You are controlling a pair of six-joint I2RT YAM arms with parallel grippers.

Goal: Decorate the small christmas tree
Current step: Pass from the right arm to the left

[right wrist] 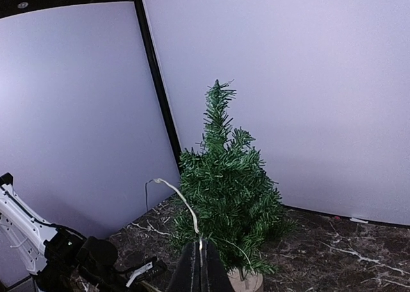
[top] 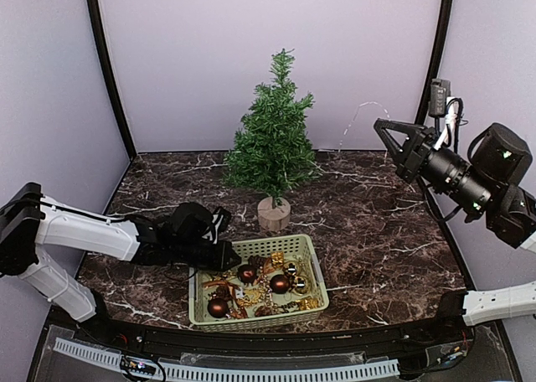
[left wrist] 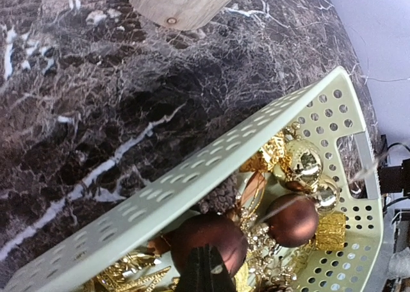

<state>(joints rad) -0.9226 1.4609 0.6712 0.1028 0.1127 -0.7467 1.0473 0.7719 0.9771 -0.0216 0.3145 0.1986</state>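
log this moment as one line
left gripper: shut in pale green perforated plastic basket, at round brown bauble | right gripper: shut on thin white strand, raised | small green christmas tree: bare

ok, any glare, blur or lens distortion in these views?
Top external: even light, soft shadows, sharp. Left wrist: glare spots on the gold bauble, basket wall stretched by the wide lens, left gripper a dark blur. Right wrist: small christmas tree sharp, wall panels bowed, right gripper dark, thin white strand faint.
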